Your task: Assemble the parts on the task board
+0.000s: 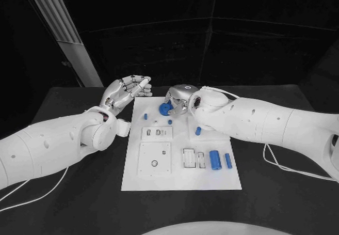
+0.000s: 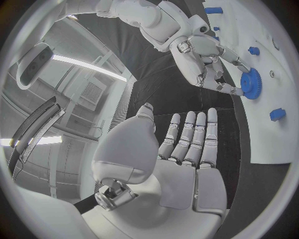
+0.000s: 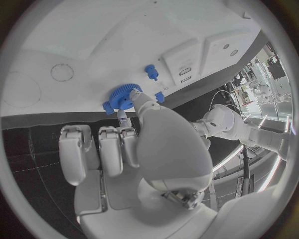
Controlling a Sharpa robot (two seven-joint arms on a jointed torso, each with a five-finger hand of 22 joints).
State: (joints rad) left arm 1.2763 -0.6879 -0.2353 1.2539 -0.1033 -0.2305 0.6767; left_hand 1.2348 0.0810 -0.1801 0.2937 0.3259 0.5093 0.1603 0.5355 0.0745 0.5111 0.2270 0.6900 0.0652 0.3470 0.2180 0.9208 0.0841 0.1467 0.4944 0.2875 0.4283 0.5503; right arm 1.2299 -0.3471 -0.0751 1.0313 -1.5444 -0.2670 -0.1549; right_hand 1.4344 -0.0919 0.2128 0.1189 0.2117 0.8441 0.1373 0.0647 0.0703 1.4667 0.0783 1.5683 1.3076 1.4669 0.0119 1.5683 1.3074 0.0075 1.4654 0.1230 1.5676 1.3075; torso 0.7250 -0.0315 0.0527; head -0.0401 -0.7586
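Note:
The white task board (image 1: pixel 179 180) lies in the middle of the black table. At its far edge my right hand (image 1: pixel 182 99) pinches a blue gear (image 1: pixel 165 108) between thumb and fingertips, low over the board. In the right wrist view the gear (image 3: pixel 121 98) sits at the tips of my right hand (image 3: pixel 137 144). The left wrist view shows the same gear (image 2: pixel 251 83) under the right hand (image 2: pixel 209 62). My left hand (image 1: pixel 126 91) hovers raised beside the board's far left corner, palm sideways, fingers apart and holding nothing (image 2: pixel 187 144).
Small blue pegs (image 1: pixel 145 117) (image 1: pixel 170 120) (image 1: pixel 198 130) stand on the board's far half. Two blue cylinders (image 1: pixel 215 160) (image 1: pixel 228 161) lie at its near right, beside slotted white blocks (image 1: pixel 156 132) (image 1: pixel 155 158). A cable (image 1: pixel 290 167) trails on the table at the right.

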